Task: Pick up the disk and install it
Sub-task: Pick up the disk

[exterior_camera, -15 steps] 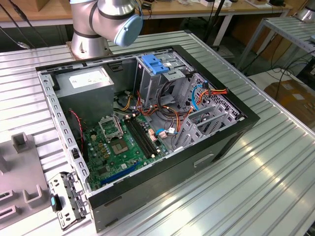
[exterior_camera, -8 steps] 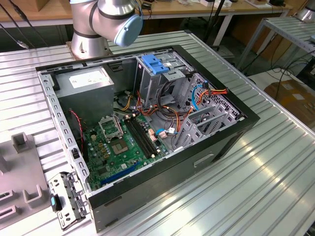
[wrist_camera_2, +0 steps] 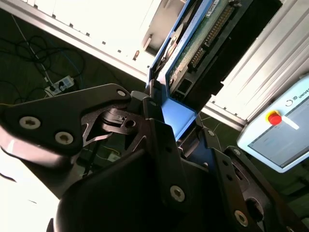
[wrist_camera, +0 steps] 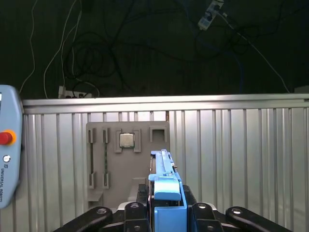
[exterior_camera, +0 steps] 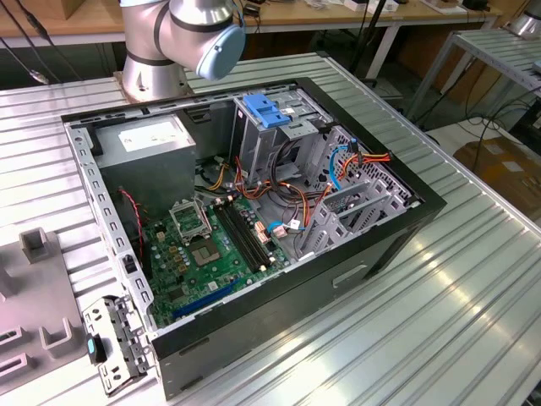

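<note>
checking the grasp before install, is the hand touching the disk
Touching. In the second wrist view the hand clamps the disk by its blue bracket, with no gap on either side.

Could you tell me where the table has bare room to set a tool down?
The ribbed table is bare to the exterior view's right of the computer case. Inside it, cables crowd the space. The gripper holds the disk.

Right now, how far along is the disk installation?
Pickup looks done: the gripper is shut on the disk, held edge-on with the ribbed table beyond it in the first wrist view. Installing is left: in the exterior view the computer case lies open, and the disk is not yet in it.
</note>
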`<state>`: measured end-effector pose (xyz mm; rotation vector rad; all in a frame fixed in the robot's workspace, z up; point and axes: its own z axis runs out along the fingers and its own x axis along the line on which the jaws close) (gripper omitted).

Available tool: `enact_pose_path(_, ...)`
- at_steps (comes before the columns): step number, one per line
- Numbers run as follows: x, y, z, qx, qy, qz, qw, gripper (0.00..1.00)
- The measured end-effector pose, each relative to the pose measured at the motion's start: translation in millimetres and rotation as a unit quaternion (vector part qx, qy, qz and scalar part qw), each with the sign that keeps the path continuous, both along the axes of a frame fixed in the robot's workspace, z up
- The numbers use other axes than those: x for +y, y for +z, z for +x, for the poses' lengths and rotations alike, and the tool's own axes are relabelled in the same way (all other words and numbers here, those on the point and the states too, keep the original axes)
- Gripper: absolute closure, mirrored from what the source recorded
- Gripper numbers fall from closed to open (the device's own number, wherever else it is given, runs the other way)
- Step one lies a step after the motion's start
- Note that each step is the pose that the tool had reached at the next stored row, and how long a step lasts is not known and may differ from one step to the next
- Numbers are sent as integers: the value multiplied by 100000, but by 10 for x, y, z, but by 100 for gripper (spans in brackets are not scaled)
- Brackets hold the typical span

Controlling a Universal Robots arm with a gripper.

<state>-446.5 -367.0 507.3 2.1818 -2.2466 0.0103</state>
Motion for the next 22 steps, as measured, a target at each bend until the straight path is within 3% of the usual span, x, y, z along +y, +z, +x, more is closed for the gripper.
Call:
enact_pose_path(10,0,0,232,8,-4,-2,100000,63)
enact_pose_path(14,0,1,372,36,-1,-3,100000,63)
enact_pose_path(20,0,0,679,92,-1,0,100000,63)
enact_pose_path(22,0,0,742,106,1,-1,100000,63)
